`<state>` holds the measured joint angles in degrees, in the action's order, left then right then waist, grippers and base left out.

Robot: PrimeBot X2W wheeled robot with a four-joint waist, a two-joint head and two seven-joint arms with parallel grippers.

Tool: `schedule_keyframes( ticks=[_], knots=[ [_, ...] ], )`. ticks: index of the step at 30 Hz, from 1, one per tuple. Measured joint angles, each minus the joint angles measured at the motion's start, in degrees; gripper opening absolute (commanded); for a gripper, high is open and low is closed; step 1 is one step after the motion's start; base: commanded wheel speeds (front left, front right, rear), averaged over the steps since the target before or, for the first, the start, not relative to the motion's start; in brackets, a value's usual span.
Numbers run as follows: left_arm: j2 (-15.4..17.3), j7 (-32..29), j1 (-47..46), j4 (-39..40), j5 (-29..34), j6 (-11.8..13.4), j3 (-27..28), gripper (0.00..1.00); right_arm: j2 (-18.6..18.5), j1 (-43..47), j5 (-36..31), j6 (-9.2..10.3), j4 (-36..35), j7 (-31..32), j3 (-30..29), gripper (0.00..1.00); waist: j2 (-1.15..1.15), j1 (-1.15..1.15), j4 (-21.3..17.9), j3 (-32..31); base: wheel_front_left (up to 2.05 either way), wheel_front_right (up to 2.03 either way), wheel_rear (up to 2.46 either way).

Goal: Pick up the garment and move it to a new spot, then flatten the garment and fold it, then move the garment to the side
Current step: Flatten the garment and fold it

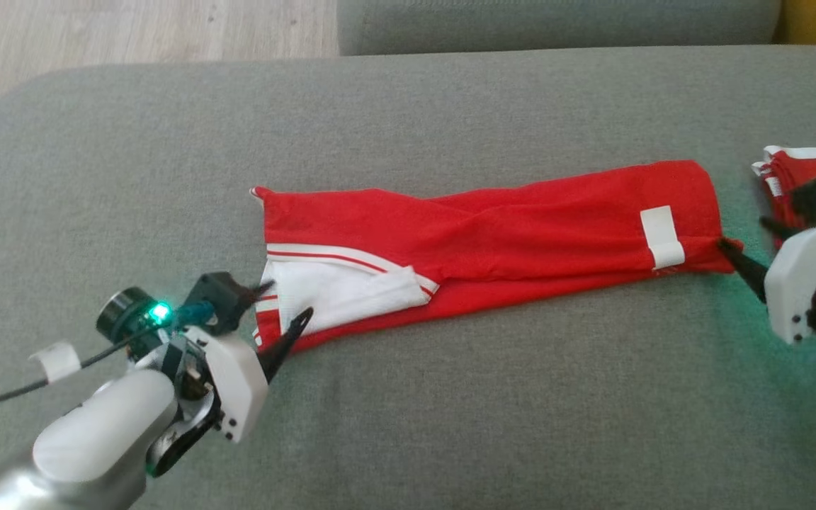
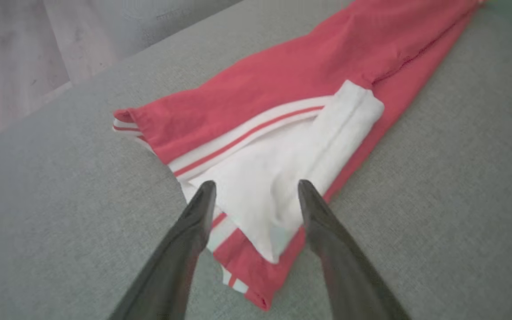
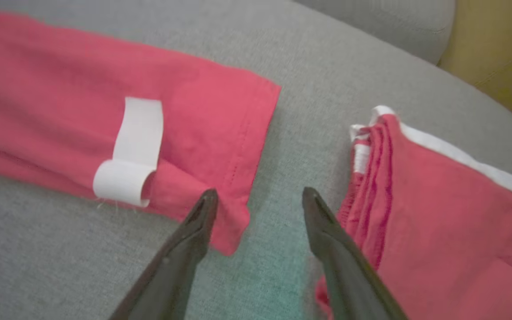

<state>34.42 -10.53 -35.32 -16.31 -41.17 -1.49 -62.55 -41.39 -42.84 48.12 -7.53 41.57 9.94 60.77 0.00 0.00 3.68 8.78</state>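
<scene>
The red garment (image 1: 507, 227) lies as a long folded strip across the grey cushion (image 1: 408, 404), with a white, red-striped part at its left end and a white tag (image 1: 661, 237) near its right end. My left gripper (image 1: 286, 303) is open at the left end. In the left wrist view the left gripper (image 2: 256, 186) straddles the white part of the garment (image 2: 282, 75). My right gripper (image 1: 746, 234) is open at the strip's right corner. In the right wrist view the right gripper (image 3: 259, 193) has one finger over the corner of the garment (image 3: 60, 89), near the tag (image 3: 134, 146).
A second folded red garment with white trim (image 1: 805, 170) (image 3: 438, 200) lies just right of my right gripper, close to one finger. The sofa backrest (image 1: 557, 25) runs along the top. Wooden floor (image 1: 61, 35) lies beyond the cushion's rounded left edge.
</scene>
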Motion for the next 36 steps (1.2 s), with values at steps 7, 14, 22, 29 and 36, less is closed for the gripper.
schedule_keyframes(
  ticks=[7,14,22,29,36],
  knots=[
    [-3.4,11.1,0.5,-1.9,-0.8,7.3,6.8,1.0,2.1,-2.3,4.3,0.0,1.3,-10.5,-8.6,1.0,0.0,0.0,-1.0,-1.8,0.0,0.0,0.0],
    [-7.7,23.8,3.7,-0.6,-4.8,15.6,17.8,1.0,10.8,-3.5,2.7,0.0,4.4,-22.4,-18.0,1.0,0.0,0.0,-1.6,-3.4,0.0,0.0,0.0],
    [-14.0,25.0,13.8,7.3,1.5,20.2,32.5,1.0,24.9,3.7,-9.2,0.0,-2.1,-24.3,-43.7,1.0,0.0,0.0,-1.5,-4.4,0.0,0.0,0.0],
    [-21.7,25.1,26.3,7.6,9.5,15.8,41.9,1.0,37.9,25.9,-26.2,0.0,-12.1,-24.3,-58.2,1.0,0.0,0.0,-0.8,-4.8,0.0,0.0,0.0],
    [-27.6,25.1,30.3,3.2,14.7,9.3,47.5,1.0,38.3,32.7,-28.9,0.0,-14.5,-24.3,-58.1,1.0,0.0,0.0,-0.5,-4.1,0.0,0.0,0.0]
  ],
)
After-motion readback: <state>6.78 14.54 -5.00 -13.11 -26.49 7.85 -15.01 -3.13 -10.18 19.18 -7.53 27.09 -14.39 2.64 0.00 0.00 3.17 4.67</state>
